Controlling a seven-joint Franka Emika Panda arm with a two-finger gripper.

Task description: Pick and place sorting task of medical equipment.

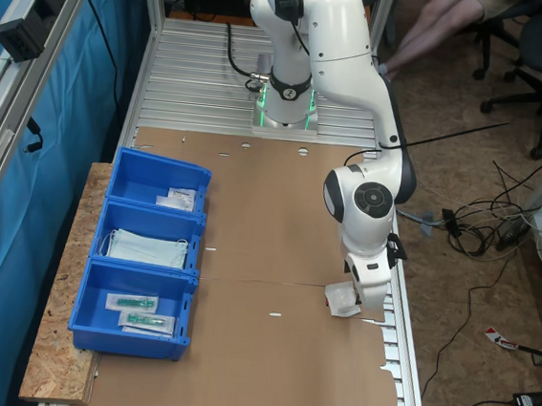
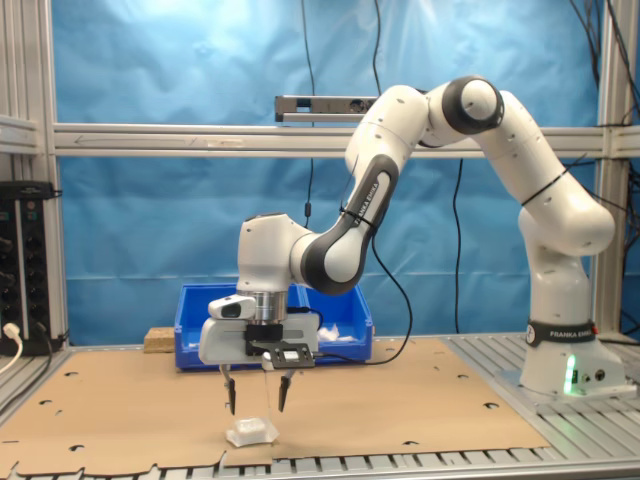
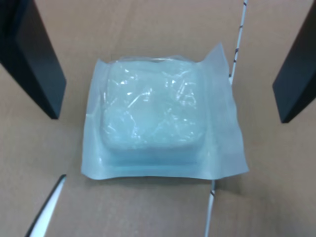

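Hovering with fingers spread wide above the small white crinkly sealed packet [image 2: 251, 431] near the second exterior view's bottom edge, the gripper [image 2: 257, 394] risked pinching only slippery wrapper.

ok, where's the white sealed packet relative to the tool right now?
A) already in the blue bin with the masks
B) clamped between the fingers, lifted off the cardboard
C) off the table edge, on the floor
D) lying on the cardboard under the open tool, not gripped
D: the white sealed packet lies flat on the cardboard, and the tool hangs above it with its fingers spread to either side, touching nothing.
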